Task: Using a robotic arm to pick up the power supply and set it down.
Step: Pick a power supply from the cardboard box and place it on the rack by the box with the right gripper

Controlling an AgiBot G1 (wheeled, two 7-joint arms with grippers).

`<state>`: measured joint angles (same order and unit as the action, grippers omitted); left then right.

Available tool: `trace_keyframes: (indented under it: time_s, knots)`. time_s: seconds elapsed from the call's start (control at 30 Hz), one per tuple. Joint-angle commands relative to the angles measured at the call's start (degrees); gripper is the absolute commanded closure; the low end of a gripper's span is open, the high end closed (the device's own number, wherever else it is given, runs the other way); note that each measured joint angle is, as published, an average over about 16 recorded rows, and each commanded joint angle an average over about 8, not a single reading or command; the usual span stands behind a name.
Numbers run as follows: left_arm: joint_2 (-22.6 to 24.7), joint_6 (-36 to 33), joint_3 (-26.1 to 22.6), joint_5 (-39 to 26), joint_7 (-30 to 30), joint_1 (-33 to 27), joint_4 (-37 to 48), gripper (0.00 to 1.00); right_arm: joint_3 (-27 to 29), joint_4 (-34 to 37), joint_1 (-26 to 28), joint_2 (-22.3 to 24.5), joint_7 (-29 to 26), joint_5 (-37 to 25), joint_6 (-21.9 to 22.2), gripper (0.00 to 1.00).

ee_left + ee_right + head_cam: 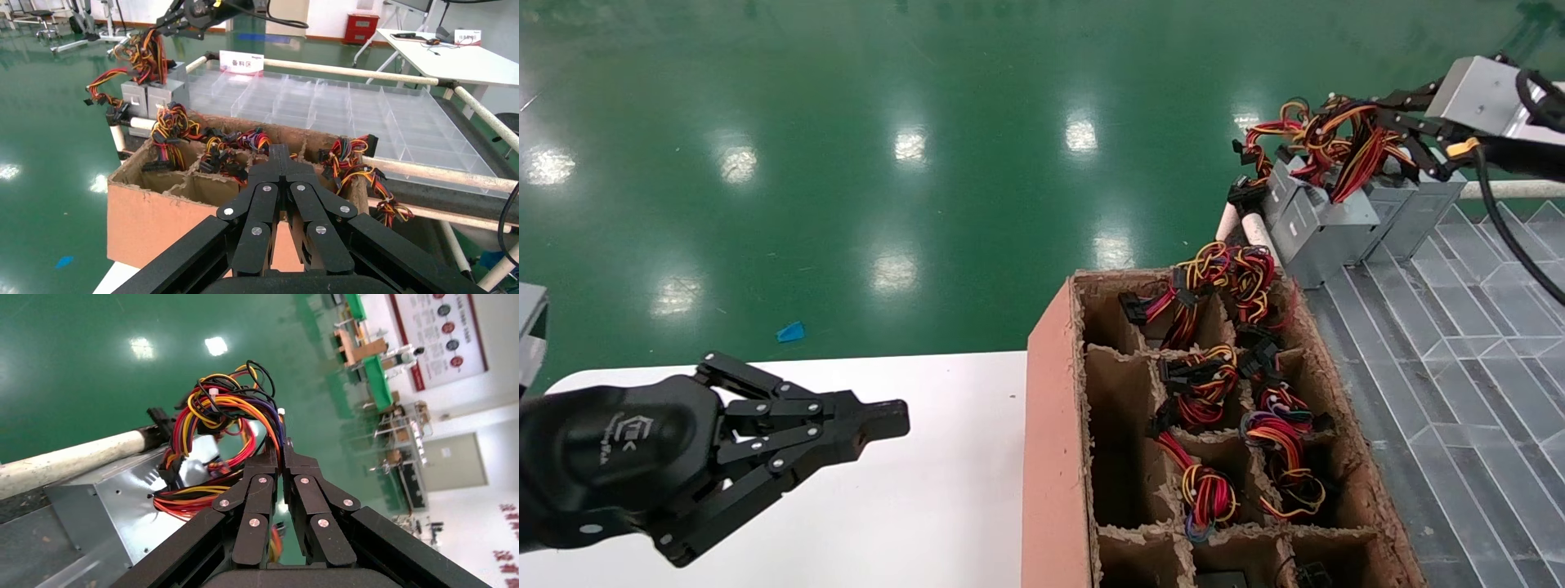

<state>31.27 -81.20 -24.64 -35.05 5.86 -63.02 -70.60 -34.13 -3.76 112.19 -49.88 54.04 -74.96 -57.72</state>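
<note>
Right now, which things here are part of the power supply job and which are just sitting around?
In the job:
- right hand, shut on the wire bundle
- power supply, on the grey tray

Just around:
- left hand, shut, over the white table
- cardboard box with other wire bundles
- neighbouring silver boxes

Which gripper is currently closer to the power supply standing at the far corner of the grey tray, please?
The right gripper: it sits in the wire bundle atop the power supply. The left gripper hovers over the white table, beyond the cardboard box.
</note>
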Motion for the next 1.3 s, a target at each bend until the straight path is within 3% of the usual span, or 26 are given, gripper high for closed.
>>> trace_keyframes:
  time_s: [0.03, 0.13, 0.17, 0.4, 0.43, 0.87, 1.3]
  knots:
    - [0.0, 0.0, 0.0, 0.0, 0.0, 0.0, 0.0, 1.00, -0.2, 1.2, 0.0, -0.6, -0.2, -0.3, 0.6, 1.00]
    - [0.0, 0.0, 0.0, 0.0, 0.0, 0.0, 0.0, 1.00, -0.6, 1.9, 0.3, -1.3, -0.3, -0.8, 1.4, 1.00]
    - [0.0, 0.0, 0.0, 0.0, 0.0, 0.0, 0.0, 1.00, -0.6, 2.0, 0.3, -1.5, -0.1, -0.9, 1.5, 0.96]
    - [0.0, 0.0, 0.0, 0.0, 0.0, 0.0, 0.0, 1.00, -0.3, 2.5, 0.5, -2.3, 1.0, -0.5, 2.1, 0.11]
    - [0.0, 0.0, 0.0, 0.0, 0.0, 0.0, 0.0, 1.00, -0.3, 2.6, 0.4, -2.4, 1.0, -0.5, 2.2, 0.03]
    - [0.0, 0.0, 0.0, 0.0, 0.0, 0.0, 0.0, 1.00, -1.2, 3.1, 1.5, -2.8, 1.6, -1.7, 4.4, 0.00]
    - [0.0, 0.0, 0.0, 0.0, 0.0, 0.0, 0.0, 1.00, -1.7, 4.3, 3.4, -1.4, -0.7, -2.5, 0.1, 0.00]
